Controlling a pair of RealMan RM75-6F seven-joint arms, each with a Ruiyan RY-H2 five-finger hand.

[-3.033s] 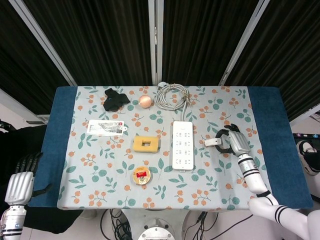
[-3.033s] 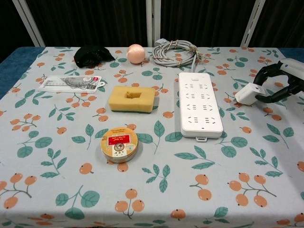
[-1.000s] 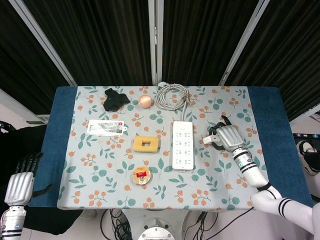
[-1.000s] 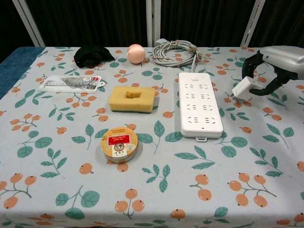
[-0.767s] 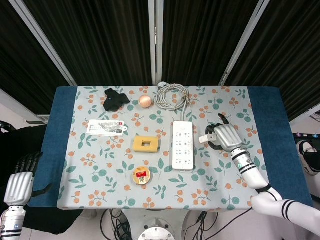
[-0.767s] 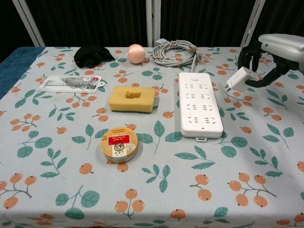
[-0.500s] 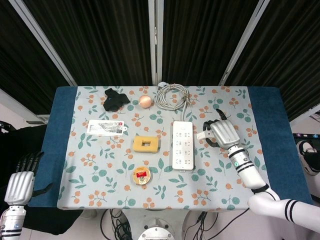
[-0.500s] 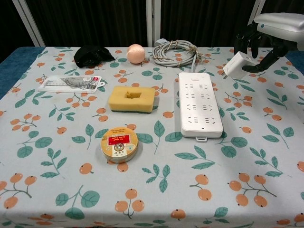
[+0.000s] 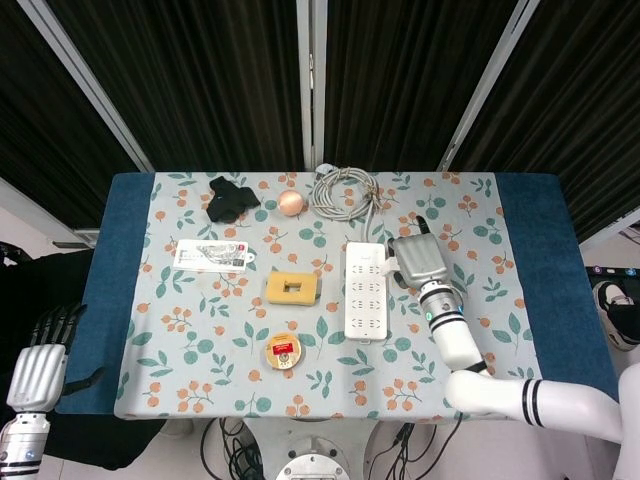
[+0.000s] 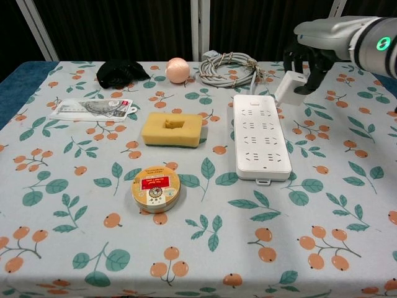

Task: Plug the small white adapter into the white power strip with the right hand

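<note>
right hand [image 10: 310, 59] pinching adapter [image 10: 286, 87] | now lifted, arriving over strip [image 10: 260, 136] far right edge | insertion coming next

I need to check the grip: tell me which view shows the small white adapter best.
The chest view: the adapter hangs clear below the right hand, beside the power strip. In the head view the hand covers most of it.

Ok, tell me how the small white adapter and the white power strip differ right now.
The adapter is a small block; the power strip is a long slab with rows of sockets. The adapter is held tilted above the cloth by the right hand, while the power strip lies flat on the table. The adapter hangs by the strip's far right corner, not plugged in. Both are white.
</note>
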